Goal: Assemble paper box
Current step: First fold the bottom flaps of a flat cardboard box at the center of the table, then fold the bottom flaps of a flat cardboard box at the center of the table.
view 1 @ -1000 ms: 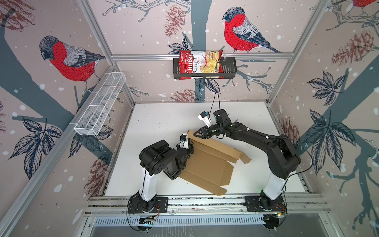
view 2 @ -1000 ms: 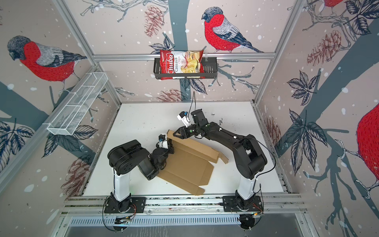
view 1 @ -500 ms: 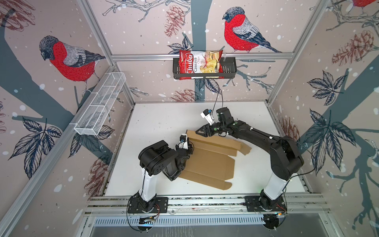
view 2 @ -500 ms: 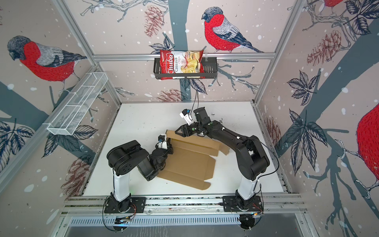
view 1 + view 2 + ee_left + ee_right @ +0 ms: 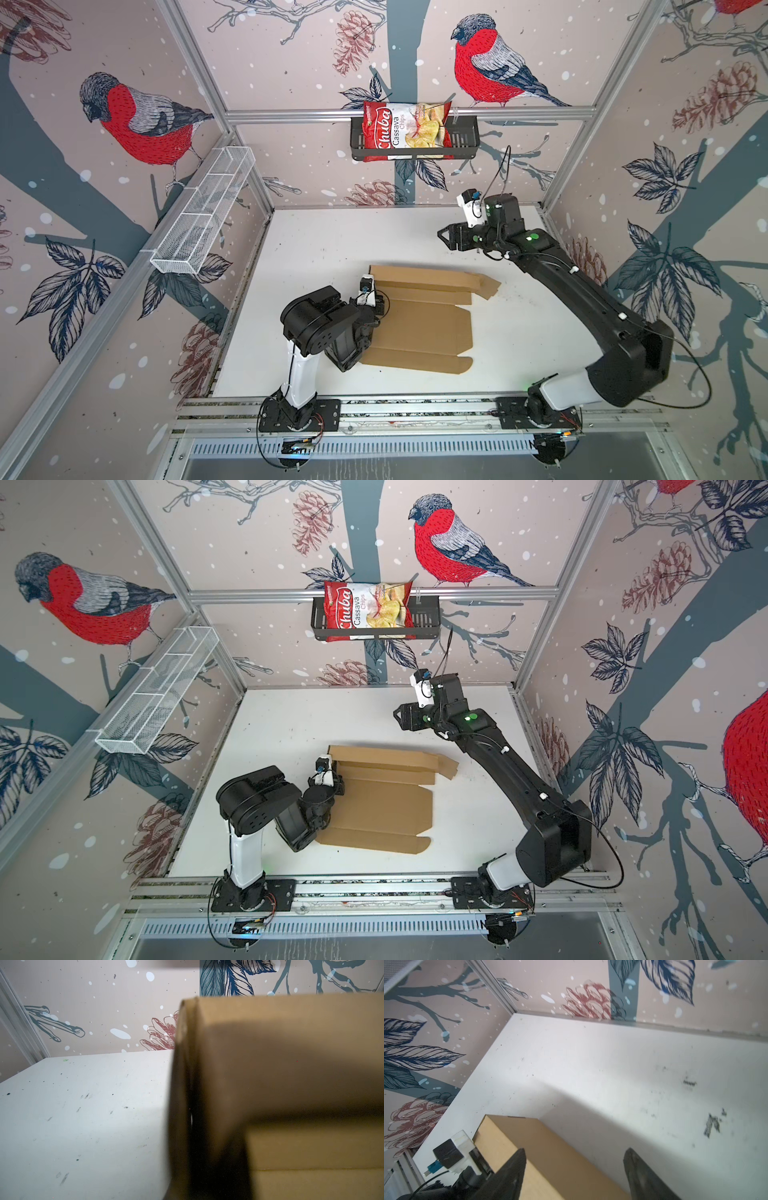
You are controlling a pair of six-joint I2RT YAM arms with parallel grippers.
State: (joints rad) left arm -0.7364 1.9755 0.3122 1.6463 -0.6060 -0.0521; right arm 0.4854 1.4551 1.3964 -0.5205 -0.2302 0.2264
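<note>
We see the box [image 5: 419,328] as a die-cut sheet, mostly flat on the table [image 5: 332,241], near the middle and a bit toward the left arm. In both top views its panels, side flaps and tabs are spread out, and no wall stands locked. The far long flap [image 5: 386,756] looks slightly lifted, but we can't tell how much.

The left claw [image 5: 374,309] sits at the sheet's left edge, clenched. We judge it pinches the cardboard there, since the left wrist view is filled by a cardboard fold [image 5: 291,1043] right up close, though the fingers themselves aren't visible.

The right claw [image 5: 576,1151] is released: its jaws are spread with nothing between them. It hangs above the table's far side, well apart from the sheet.

We judge the task to be at an early stage. The sheet is laid out and one edge is gripped. Still to do: fold up the walls, tuck the side flaps, lock the tabs and close the lid.
</note>
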